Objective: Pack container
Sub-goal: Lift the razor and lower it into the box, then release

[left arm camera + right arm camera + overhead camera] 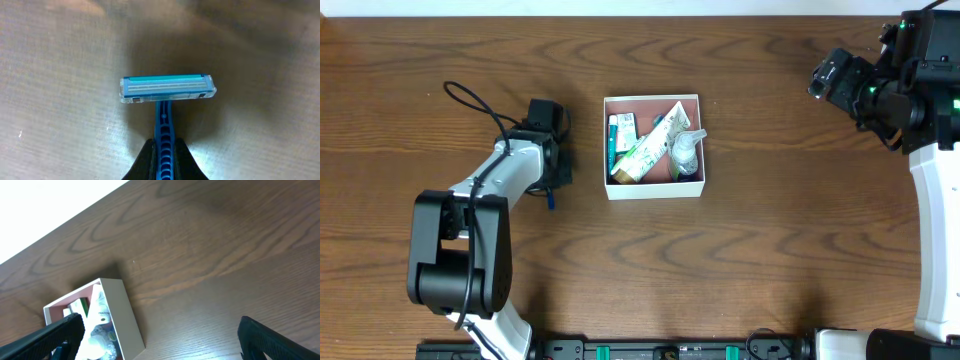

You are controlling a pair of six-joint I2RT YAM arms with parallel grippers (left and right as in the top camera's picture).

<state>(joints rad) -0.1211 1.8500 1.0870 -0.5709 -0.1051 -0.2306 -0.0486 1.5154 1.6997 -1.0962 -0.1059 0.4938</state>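
Note:
The container (653, 190) is a shallow white-walled square box with a reddish floor at the table's middle. It holds a white tube, a clear pump bottle (686, 150) and a green-and-white carton (621, 128). It also shows in the right wrist view (125, 317). My left gripper (551, 190) is left of the box, low at the table, and shut on the blue handle of a disposable razor (168, 88). The razor's head points away from the fingers. My right gripper (835, 75) is open and empty, raised at the far right.
A black cable (475, 100) loops over the table behind the left arm. The right arm's white body (935, 240) stands along the right edge. Bare wood lies between the box and each arm.

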